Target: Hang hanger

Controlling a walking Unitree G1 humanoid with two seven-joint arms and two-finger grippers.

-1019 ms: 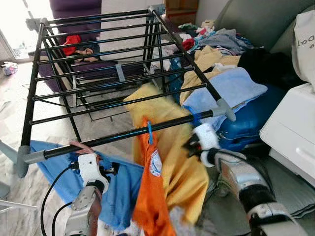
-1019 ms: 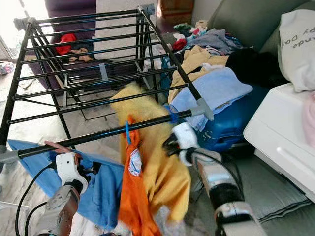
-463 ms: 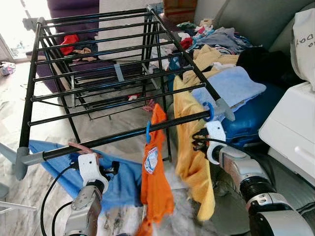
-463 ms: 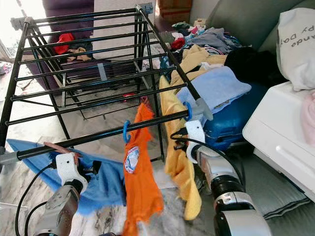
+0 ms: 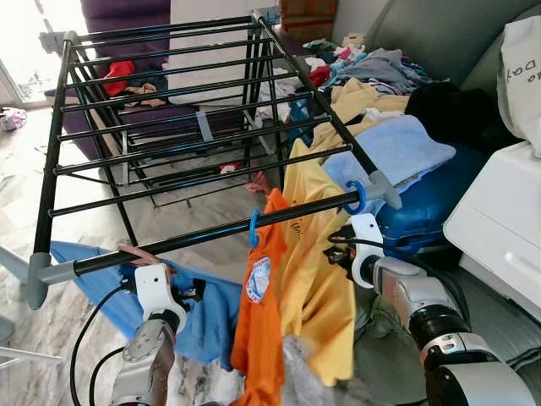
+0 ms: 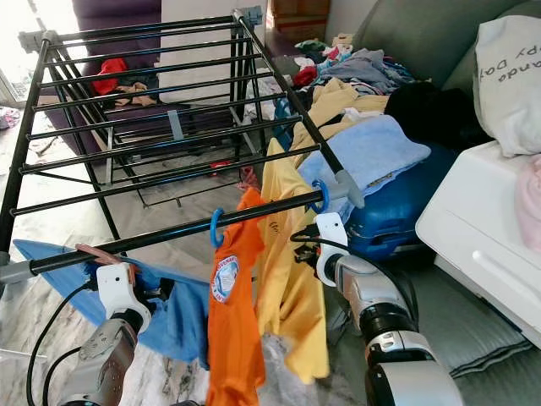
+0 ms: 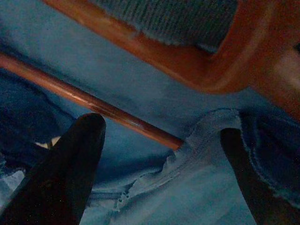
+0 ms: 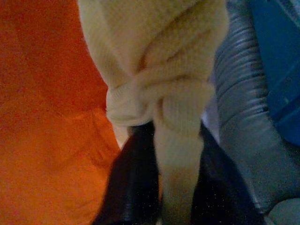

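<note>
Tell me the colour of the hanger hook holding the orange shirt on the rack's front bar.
Blue; the plastic hanger hook shows best in the left eye view.

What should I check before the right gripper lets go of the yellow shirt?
1. Blue hanger hook over the front bar of the drying rack: ok, it loops the bar near its right end.
2. Yellow shirt hanging free below the bar: not ok, the right gripper still holds it.
3. Right gripper release state: not ok, fingers are shut on yellow fabric.
4. Clearance from the orange shirt: not ok, the two shirts overlap.
5. Left gripper: ok, open beside an orange hanger on the blue garment.
6. Hanger seated inside the shirt's shoulders: cannot tell.
</note>
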